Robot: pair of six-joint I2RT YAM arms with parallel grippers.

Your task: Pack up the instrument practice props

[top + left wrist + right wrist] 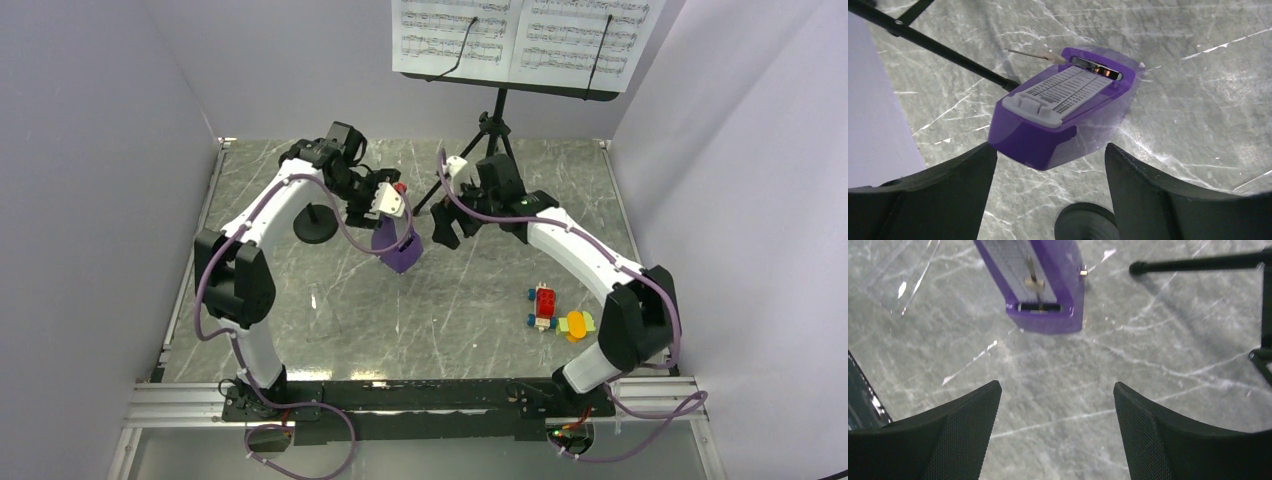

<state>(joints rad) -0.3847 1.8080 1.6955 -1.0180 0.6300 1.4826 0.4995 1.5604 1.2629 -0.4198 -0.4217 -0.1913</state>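
The music stand (497,112) is cut off at the top of the overhead view. Its desk is almost wholly covered by the sheet-music pages (520,35). To the left of the metronome (398,252), only the round base and a short length of pole of the microphone stand (315,228) show, and the left arm covers its top. In the left wrist view the far side of the metronome (1063,110) is smeared. A clear plastic piece (898,275) beside the metronome (1040,285) is hard to make out.

The table (450,320) is grey marbled stone with pale veins, enclosed by plain pale lilac walls.

The metronome is purple and lies face up on the table just in front of the stand's tripod, one black leg (938,45) ending right beside it. The left gripper (392,225) hangs directly over it. The fingers of the left gripper (1050,150) are spread wide on either side of the metronome's near end, not touching it. The right gripper (445,228) sits just to the metronome's right. The right gripper (1056,387) is likewise spread wide, with bare table between its fingers. The toy blocks (555,315) lie well off to the metronome's right, nearer the arm bases.

The metronome's white scale carries rows of print too small to read. The pages show staves but no legible title.
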